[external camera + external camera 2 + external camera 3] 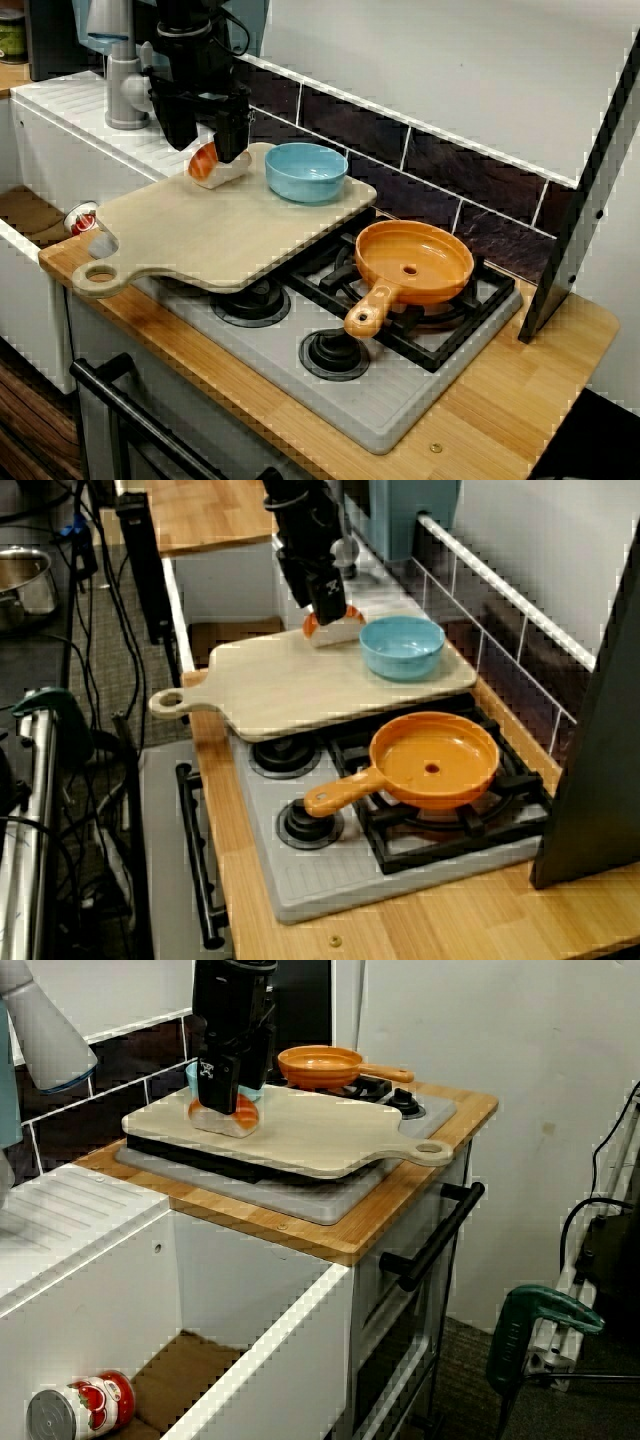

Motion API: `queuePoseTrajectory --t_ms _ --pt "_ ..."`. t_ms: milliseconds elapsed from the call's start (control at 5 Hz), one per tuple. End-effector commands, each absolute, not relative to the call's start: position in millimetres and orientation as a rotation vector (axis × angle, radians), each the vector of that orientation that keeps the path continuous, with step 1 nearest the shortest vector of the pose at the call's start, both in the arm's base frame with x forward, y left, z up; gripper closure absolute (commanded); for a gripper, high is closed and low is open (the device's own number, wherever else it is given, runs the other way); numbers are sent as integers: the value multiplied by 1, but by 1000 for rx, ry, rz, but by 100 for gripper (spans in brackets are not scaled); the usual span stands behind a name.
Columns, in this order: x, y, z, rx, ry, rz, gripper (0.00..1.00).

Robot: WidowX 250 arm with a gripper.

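Observation:
My black gripper [207,143] stands low over the far left corner of a pale wooden cutting board [200,240]. Its fingers reach down around a small orange and white piece [204,166] that rests on the board. In the view from the stove's right side the gripper [329,612] hides part of the piece [342,630]. From the sink side a finger of the gripper [224,1098] covers part of the piece [240,1118]. No view shows whether the fingers press on it. A light blue bowl [306,171] sits on the board just right of the gripper.
The board lies across the stove's left burners [250,300]. An orange pan [413,262] sits on the back right burner, its handle pointing forward. Left of the stove is a white sink [120,1260] holding a tomato can [78,1408]. A grey tap [125,85] stands behind the gripper.

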State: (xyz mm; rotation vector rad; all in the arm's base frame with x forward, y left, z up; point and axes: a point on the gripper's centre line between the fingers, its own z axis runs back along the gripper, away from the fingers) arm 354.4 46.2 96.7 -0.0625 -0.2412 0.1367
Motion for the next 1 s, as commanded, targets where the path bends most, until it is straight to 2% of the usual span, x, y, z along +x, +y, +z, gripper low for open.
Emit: queuePoseTrajectory --t_ms 0,800 --pt "366 60 113 -61 -319 72 0" --pt "362 53 116 -90 -320 93 0"
